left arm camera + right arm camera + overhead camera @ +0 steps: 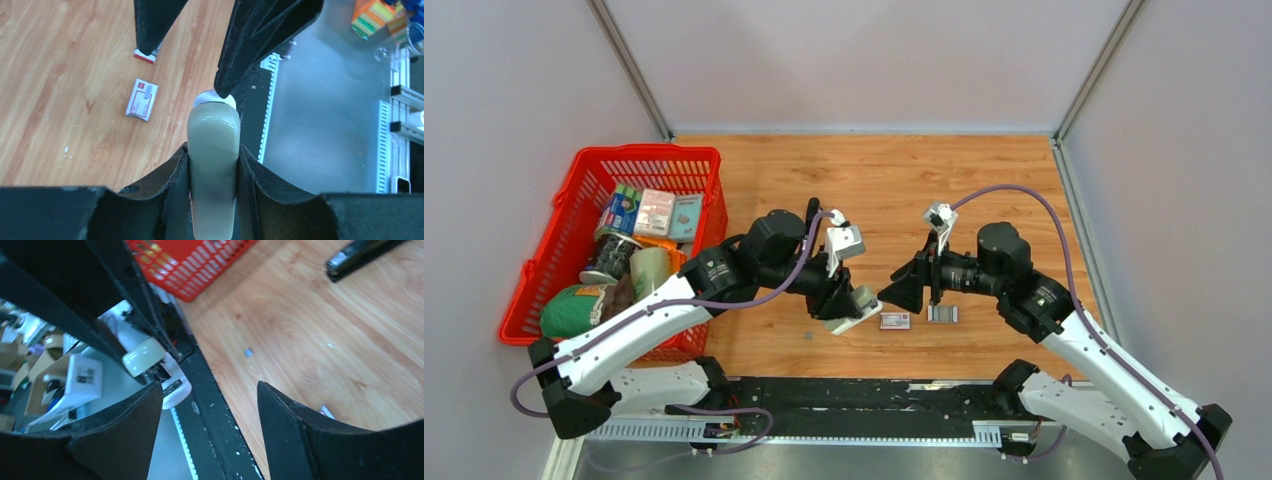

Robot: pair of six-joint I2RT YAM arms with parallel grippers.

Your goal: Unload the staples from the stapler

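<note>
Opening step, likely: left gripper (pixel 213 152) pinches the stapler (pixel 212 125); spread right gripper (pixel 895 295) at its 3 o'clock must next pry it.

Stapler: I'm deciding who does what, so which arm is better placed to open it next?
Right. The left gripper is shut on the stapler, so it serves as the holder. The right gripper is open, with one fingertip at the stapler's free end.

We saw a wooden table (pixel 874 180). A printed box (pixel 895 321) lay beside the staples (pixel 942 314); a red basket (pixel 646 152) stood left.
</note>
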